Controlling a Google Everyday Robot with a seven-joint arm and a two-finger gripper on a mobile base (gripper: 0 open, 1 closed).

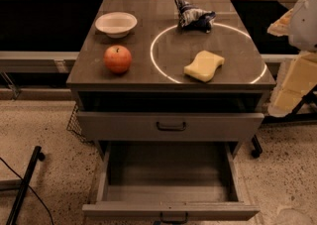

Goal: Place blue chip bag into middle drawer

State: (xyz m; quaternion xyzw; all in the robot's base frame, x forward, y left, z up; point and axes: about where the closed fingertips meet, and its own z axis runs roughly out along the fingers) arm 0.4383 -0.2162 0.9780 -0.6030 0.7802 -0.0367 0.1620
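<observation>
The blue chip bag [194, 17] lies crumpled on the far side of the cabinet top [163, 78], right of centre. The middle drawer [168, 169] is pulled far out below, with its floor bare and its small dark handle [173, 216] at the bottom edge of the view. The first-tier drawer [171, 126] above it stands slightly out. My open gripper is in view; its pale fingers and wrist show at the right edge, beside the cabinet and away from the bag.
On the cabinet top are a white bowl [116, 23] at the back left, a red apple [118, 59] in front of it, and a yellow sponge [204, 65] at the front right. A bright ring of light [154, 65] circles the sponge. A black pole [24, 184] lies on the speckled floor at the left.
</observation>
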